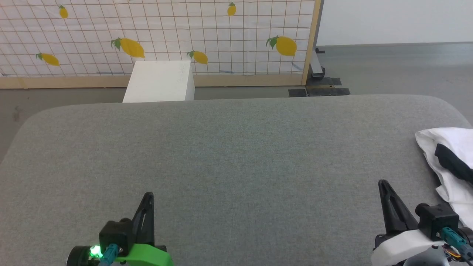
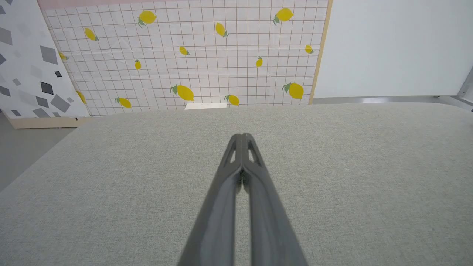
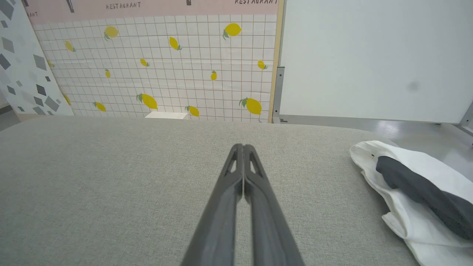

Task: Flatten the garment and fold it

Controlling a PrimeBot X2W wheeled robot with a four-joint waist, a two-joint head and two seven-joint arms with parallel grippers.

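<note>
2 grippers are seen low over the near side of the grey table (image 1: 236, 147), each with its fingers pressed together and nothing between them: the left gripper (image 1: 149, 195) at the near left, the right gripper (image 1: 383, 182) at the near right. The garment (image 1: 452, 142) is found bunched at the table's right edge, just right of the right gripper and apart from it, white cloth with a black part on top. No step is judged begun; flattening comes 1st. Next, the right gripper would need to be opened, carried to the heap, and the cloth drawn toward the middle for spreading.
</note>
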